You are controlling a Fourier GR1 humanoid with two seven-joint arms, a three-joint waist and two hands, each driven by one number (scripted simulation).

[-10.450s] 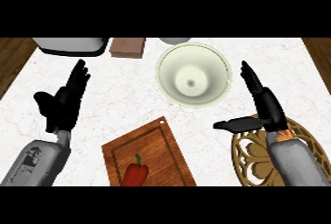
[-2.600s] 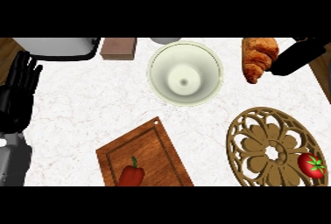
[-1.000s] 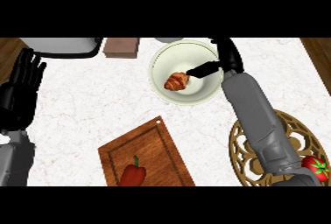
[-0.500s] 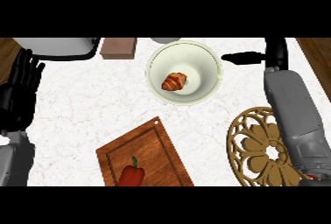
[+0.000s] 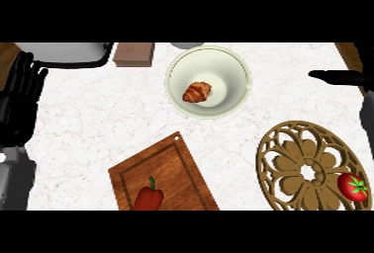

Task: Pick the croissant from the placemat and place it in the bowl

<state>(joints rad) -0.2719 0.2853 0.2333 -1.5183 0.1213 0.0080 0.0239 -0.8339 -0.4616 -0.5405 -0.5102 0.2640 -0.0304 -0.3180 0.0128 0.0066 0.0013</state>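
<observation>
1. Since the view half a second ago: the right hand (image 5: 337,76) has drawn back from beside the bowl to the right edge of the view. The croissant lies where it lay. The left hand has not stirred.
2. Croissant (image 5: 197,92): one, golden brown. It lies inside the bowl on its floor, a little left of centre, with nothing touching it.
3. Bowl (image 5: 235,64): one, pale and round. It stands upright on the white counter (image 5: 87,128), toward the far side.
4. Right hand: well apart from the bowl. The part that shows is stretched out straight and holds nothing.
5. Placemat (image 5: 292,148): one, round wooden openwork, at the near right. No croissant is on it. A tomato (image 5: 354,187) sits at its lower right edge.
6. Left hand (image 5: 18,99): at the left edge, fingers up and apart. It is empty and at rest.
7. Sundries:
   - a wooden cutting board (image 5: 175,168) at the near centre, bearing a red pepper (image 5: 148,197);
   - a brown block (image 5: 133,53) along the far edge;
   - a grey appliance (image 5: 62,52), also along the far edge.
8. Assessment: the placing looks complete, and the step in hand is the withdrawal. To do it well, carry the right arm high and wide of the bowl's rim so the bowl is not nudged. Pass clear of the tomato, and settle the hand open at the side.
</observation>
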